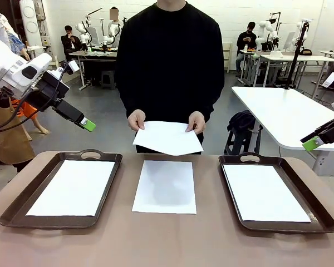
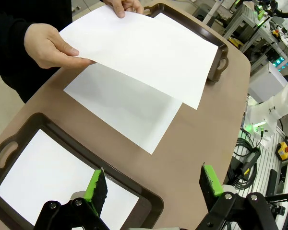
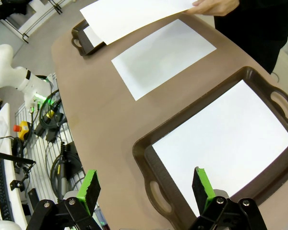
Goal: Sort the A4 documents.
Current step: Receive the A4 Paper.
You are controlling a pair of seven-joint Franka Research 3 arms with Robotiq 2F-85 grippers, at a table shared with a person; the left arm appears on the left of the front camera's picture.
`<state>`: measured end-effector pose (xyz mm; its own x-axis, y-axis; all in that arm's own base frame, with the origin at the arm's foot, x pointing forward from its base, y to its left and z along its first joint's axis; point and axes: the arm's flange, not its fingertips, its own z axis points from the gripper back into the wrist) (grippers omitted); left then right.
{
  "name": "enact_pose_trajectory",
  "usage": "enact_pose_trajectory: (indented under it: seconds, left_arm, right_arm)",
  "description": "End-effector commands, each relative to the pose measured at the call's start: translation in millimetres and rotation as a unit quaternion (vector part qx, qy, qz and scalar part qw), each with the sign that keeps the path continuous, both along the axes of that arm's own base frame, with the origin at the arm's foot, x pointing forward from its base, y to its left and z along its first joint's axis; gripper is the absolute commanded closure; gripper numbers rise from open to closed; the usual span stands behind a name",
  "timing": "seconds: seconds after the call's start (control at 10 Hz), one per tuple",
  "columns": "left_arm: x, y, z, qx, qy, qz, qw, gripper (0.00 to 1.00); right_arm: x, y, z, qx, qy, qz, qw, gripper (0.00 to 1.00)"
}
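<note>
A white A4 sheet (image 1: 165, 186) lies flat on the brown table between two dark brown trays. A second sheet (image 1: 167, 137) is held by the person's two hands just above the table's far edge; it also hangs over the lying sheet in the left wrist view (image 2: 144, 50). The left tray (image 1: 11, 208) holds a sheet (image 1: 72, 186), and the right tray (image 1: 314, 208) holds one too (image 1: 264, 192). My left gripper (image 2: 153, 184) hovers open over the left tray's inner edge. My right gripper (image 3: 146, 184) stands open above the right tray's near corner.
The person in black (image 1: 170, 61) stands at the far side of the table. Bare brown tabletop (image 1: 167, 239) runs along the near edge. White tables and other people are in the background. Cables and an emergency stop box lie on the ribbed metal bench beside the table.
</note>
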<state>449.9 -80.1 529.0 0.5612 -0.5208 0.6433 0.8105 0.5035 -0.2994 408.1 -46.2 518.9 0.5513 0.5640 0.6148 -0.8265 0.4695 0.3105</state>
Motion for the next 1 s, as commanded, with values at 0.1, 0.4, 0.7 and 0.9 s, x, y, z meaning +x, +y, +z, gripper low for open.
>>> enact_pose_trajectory:
  seconds: [0.1, 0.4, 0.7, 0.9]
  left_arm:
    - [-0.4, 0.6, -0.1, -0.001, 0.001, -0.001, 1.000, 0.00]
    - [-0.4, 0.6, -0.1, -0.001, 0.001, -0.001, 1.000, 0.00]
    - [-0.4, 0.6, -0.1, -0.001, 0.001, -0.001, 1.000, 0.00]
    - [-0.4, 0.6, -0.1, -0.001, 0.001, -0.001, 1.000, 0.00]
  right_arm:
    - [-0.9, -0.3, -0.3, -0.001, 0.000, 0.003, 1.000, 0.00]
    - [-0.9, -0.3, -0.3, -0.001, 0.000, 0.003, 1.000, 0.00]
    - [-0.9, -0.3, -0.3, -0.001, 0.000, 0.003, 1.000, 0.00]
    - [-0.9, -0.3, -0.3, -0.001, 0.000, 0.003, 1.000, 0.00]
